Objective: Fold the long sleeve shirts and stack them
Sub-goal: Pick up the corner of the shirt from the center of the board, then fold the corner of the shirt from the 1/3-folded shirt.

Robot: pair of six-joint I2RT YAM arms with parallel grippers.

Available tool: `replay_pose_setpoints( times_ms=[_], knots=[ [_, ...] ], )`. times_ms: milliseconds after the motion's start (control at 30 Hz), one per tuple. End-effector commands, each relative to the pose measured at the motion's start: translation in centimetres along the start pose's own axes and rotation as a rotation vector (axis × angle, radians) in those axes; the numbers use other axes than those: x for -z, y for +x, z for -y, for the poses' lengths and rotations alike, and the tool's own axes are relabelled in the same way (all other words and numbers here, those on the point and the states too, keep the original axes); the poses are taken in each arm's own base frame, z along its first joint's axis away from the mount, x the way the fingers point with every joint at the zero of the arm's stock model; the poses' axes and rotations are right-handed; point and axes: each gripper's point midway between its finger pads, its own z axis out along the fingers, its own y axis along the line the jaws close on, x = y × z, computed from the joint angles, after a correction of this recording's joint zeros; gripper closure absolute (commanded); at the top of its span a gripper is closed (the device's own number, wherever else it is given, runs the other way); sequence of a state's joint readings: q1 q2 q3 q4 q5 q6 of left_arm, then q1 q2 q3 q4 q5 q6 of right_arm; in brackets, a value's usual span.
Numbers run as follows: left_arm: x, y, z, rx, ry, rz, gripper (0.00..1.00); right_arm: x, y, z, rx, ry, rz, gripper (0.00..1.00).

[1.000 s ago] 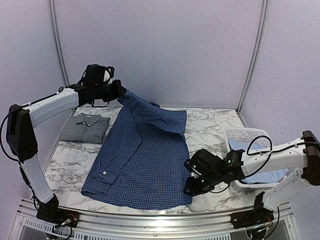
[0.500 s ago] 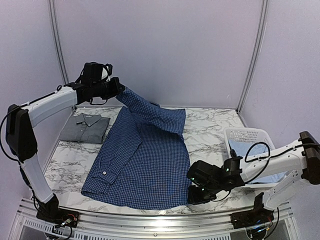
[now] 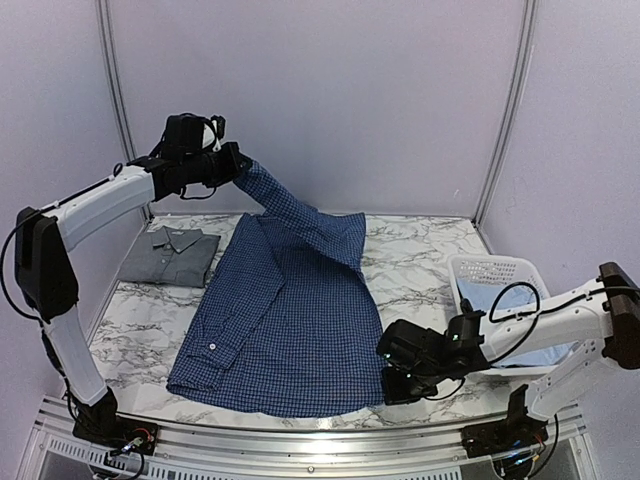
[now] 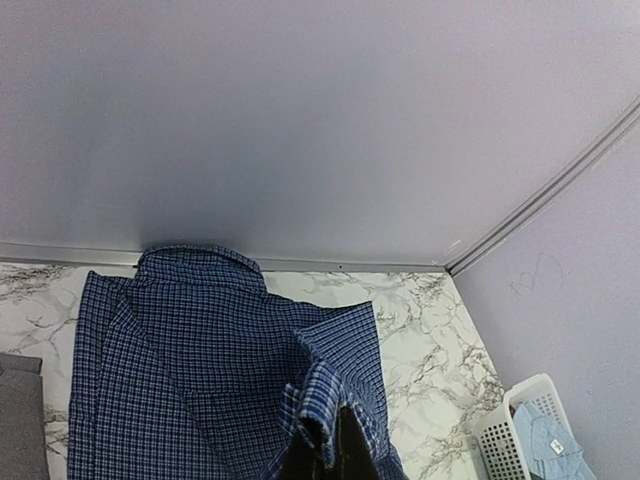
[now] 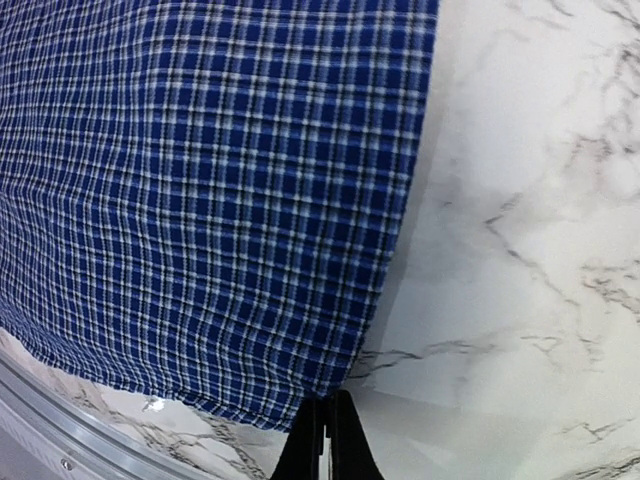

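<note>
A white basket (image 3: 490,262) stands at the right edge of the marble table (image 3: 420,250). A light blue shirt (image 3: 550,352) lies crumpled inside it.

A dark blue check shirt (image 3: 290,320) lies spread across the middle of the table, collar towards the back wall and hem at the near edge. One sleeve (image 3: 290,208) rises off the cloth and slants up to the back left. A grey shirt (image 3: 172,255) lies folded on the table's left side, just beside the check shirt.

The left gripper (image 3: 238,165) is high above the back left of the table. Its fingers (image 4: 350,450) are closed on the end of the raised sleeve, which hangs taut from them down to the shirt. The left arm reaches up from its base, bends sharply at the elbow near the left wall, and stretches its forearm towards the middle.

The right gripper (image 3: 392,385) is low at the near right corner of the hem. Its fingers (image 5: 345,445) are pressed together, pinching that corner just above the marble. The right arm stretches low and nearly level, running leftward in front of the basket.
</note>
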State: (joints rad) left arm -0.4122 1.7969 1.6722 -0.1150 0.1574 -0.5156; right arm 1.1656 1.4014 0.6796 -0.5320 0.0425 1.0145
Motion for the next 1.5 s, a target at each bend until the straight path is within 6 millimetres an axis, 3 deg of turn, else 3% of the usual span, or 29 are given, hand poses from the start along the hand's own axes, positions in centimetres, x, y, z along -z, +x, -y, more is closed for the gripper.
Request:
replay_pose_setpoints(
  times_ms=[0,167,333,533,867,1100,1467],
  knots=[
    [-1.0,-1.2,1.1,0.030,0.061,0.021,1.00,1.2,-0.7,3.7,-0.045,0.081,0.036,1.00],
    [-1.7,-2.0,1.9,0.048,0.088,0.037,1.00,2.3,-0.7,5.8,-0.085,0.093,0.060,1.00],
    [-1.1,-3.3,2.0,0.032,0.075,0.072,1.00,3.2,-1.6,4.2,-0.047,0.061,0.068,1.00],
    [-0.3,-4.1,1.3,0.012,0.036,0.086,1.00,4.1,-2.6,-0.3,0.066,-0.015,0.068,1.00],
    [2.1,-5.5,-1.3,0.013,-0.020,0.120,1.00,3.3,-1.7,-8.3,0.282,-0.160,-0.050,1.00],
    [4.0,-6.5,-5.1,0.032,-0.094,0.146,1.00,2.8,-2.6,-12.6,0.393,-0.246,-0.072,1.00],
    [4.8,-6.8,-10.3,0.041,-0.186,0.137,1.00,0.5,-3.4,-18.5,0.509,-0.371,-0.123,1.00]
  ],
)
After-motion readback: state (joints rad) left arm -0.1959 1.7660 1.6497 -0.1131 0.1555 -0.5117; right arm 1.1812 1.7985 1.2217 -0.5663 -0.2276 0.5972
